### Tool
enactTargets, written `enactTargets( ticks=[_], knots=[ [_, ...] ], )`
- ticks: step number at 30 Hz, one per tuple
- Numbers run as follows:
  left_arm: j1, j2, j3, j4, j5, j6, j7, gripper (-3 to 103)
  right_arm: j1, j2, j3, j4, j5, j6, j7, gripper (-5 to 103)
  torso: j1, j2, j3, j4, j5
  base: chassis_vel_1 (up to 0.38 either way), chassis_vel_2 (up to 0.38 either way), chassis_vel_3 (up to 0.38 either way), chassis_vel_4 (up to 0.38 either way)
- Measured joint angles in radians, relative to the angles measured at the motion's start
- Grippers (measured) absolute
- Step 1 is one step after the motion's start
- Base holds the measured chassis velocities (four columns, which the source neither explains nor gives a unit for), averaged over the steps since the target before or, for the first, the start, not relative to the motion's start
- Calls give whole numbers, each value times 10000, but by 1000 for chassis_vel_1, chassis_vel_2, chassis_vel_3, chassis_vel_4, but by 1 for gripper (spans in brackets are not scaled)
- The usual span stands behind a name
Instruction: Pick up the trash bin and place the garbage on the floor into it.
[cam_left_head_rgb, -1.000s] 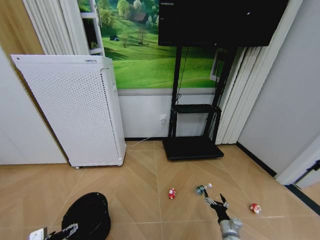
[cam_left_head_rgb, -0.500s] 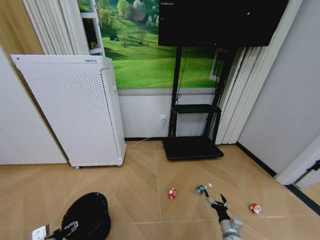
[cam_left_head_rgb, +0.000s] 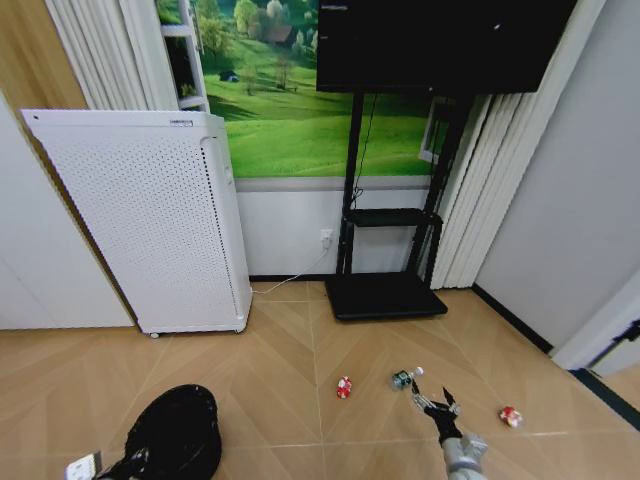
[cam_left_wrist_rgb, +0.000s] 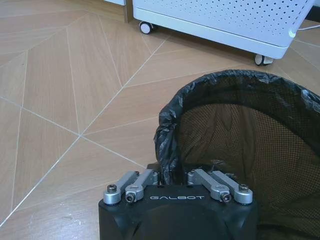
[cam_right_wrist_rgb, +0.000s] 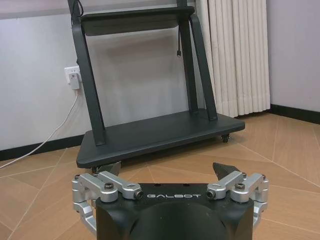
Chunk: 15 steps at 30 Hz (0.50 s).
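- Head view: the trash bin (cam_left_head_rgb: 176, 436) is seen standing on the floor (cam_left_head_rgb: 280, 350) at the lower left, close in front of the robot, with the left gripper (cam_left_head_rgb: 128, 464) set against its near rim. The right gripper (cam_left_head_rgb: 433, 404) is held low on the right, its fingers spread and nothing between them. Three scraps of garbage are scattered ahead of it: a red-and-white scrap (cam_left_head_rgb: 344, 386) toward the middle, a green-and-white scrap (cam_left_head_rgb: 402, 379) just beyond the right fingertips, and another red-and-white scrap (cam_left_head_rgb: 511, 416) farther right. All three lie well apart from the bin, on the right arm's side.
- Left wrist view: the left gripper (cam_left_wrist_rgb: 176, 176) is seen clamped on the bin's rim (cam_left_wrist_rgb: 168, 131), where a black liner is folded over, one finger pair outside the wall and one inside. The mesh wall is seen beyond, and the white perforated appliance (cam_left_wrist_rgb: 225, 20) stands behind on castors.
- Right wrist view: the right gripper (cam_right_wrist_rgb: 170, 180) is shown unclenched and empty, pointed toward the black TV stand base (cam_right_wrist_rgb: 155, 132). The bin is judged to need carrying rightward toward the scraps.
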Motion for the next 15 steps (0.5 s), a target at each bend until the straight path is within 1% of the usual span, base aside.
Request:
enactTargets(
  ticks=[2,3,6,7,8,9,10,11,12,14,15],
  knots=[
    [-61,23,47,64,12,-37,-7,11,-1,23,12,10,1,1,0,100,0,1,0,0,0,0,0,0,0],
    [-128,35,97,122,19,-111,-17,8,-11,31,27,30,1,2,0,100,0,2,0,-2,-1,0,0,0,0],
    [-223,58,148,181,46,-233,81,7,-40,29,42,38,-1,4,1,100,0,2,0,1,4,0,0,0,0],
    [-306,75,199,261,53,-442,392,7,-55,16,44,38,-5,4,1,100,0,2,1,2,3,0,0,0,0],
    [-306,75,199,261,53,-442,392,7,-55,16,44,38,-5,4,1,100,0,2,1,2,3,0,0,0,0],
    [-411,117,258,415,118,-799,883,7,-59,7,47,40,-10,4,3,100,0,2,1,1,-4,0,0,0,0],
    [-622,178,333,685,389,-1364,1550,7,-57,-2,59,63,-21,4,7,100,0,1,2,-1,-7,0,0,0,0],
    [-797,223,394,847,530,-1728,1893,7,-52,-1,60,99,-25,-4,11,100,0,2,2,-2,-3,0,0,0,0],
    [-797,223,394,847,530,-1728,1893,7,-52,-1,60,99,-25,-4,11,100,0,2,2,-2,-3,0,0,0,0],
    [-1112,283,521,1025,557,-2193,2155,7,-44,16,62,201,-35,-58,21,100,1,1,2,-1,-4,0,0,0,0],
    [-1112,283,521,1025,557,-2193,2155,7,-44,16,62,201,-35,-58,21,100,1,1,2,-1,-4,0,0,0,0]
  ],
)
